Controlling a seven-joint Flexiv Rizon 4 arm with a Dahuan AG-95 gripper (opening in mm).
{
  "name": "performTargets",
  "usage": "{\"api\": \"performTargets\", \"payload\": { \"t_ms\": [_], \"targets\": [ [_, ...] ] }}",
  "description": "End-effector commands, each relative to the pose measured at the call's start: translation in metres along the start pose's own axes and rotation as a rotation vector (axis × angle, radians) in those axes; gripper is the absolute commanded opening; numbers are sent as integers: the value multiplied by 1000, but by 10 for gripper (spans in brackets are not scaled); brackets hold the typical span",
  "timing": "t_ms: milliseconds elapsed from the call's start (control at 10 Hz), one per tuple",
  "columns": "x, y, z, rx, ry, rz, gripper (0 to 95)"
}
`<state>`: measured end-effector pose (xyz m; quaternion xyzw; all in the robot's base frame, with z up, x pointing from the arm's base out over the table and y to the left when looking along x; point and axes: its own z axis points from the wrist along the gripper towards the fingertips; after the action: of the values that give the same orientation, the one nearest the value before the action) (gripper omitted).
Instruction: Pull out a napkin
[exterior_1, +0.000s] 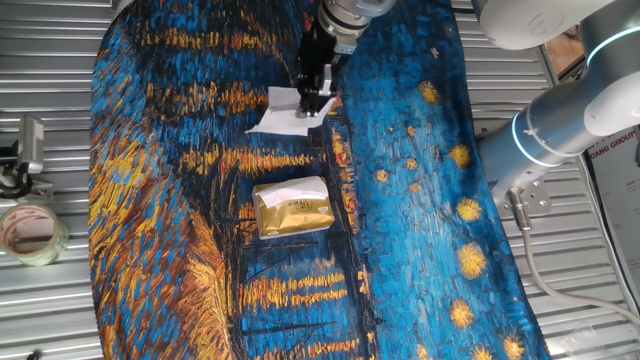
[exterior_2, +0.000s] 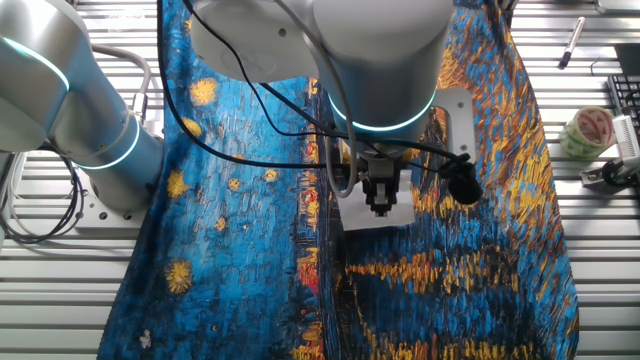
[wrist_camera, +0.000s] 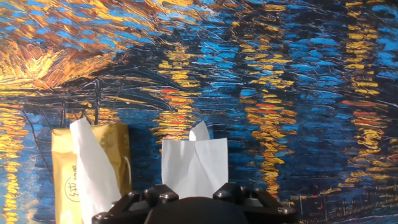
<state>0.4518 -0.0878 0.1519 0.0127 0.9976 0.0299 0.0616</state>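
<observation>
The white napkin (exterior_1: 283, 114) hangs from my gripper above the painted cloth, away from the gold tissue pack (exterior_1: 292, 207). My gripper (exterior_1: 317, 103) stands at the napkin's right edge, well above the cloth, and its fingers look closed on that edge. In the other fixed view the gripper (exterior_2: 381, 207) hides most of the napkin (exterior_2: 402, 214). In the hand view the napkin (wrist_camera: 194, 165) spreads out from between the fingers. The gold pack (wrist_camera: 115, 152) is at the left, with another white sheet (wrist_camera: 93, 171) sticking out of it.
The blue and orange painted cloth (exterior_1: 420, 200) covers the table. A tape roll (exterior_1: 30, 232) and a metal clamp (exterior_1: 25, 150) sit off the cloth on the slatted top. The tape roll (exterior_2: 590, 130) and a pen (exterior_2: 572, 42) show in the other fixed view.
</observation>
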Motion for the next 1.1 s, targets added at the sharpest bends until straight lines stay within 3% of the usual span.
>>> {"api": "performTargets", "payload": {
  "t_ms": [100, 300, 500, 600, 700, 1100],
  "targets": [
    [0, 0, 0, -1, 2, 1, 0],
    [0, 0, 0, -1, 2, -1, 0],
    [0, 0, 0, -7, 0, -14, 380],
    [0, 0, 0, -8, 0, -15, 380],
    [0, 0, 0, -10, 0, -17, 570],
    [0, 0, 0, -13, -3, -21, 570]
  ]
}}
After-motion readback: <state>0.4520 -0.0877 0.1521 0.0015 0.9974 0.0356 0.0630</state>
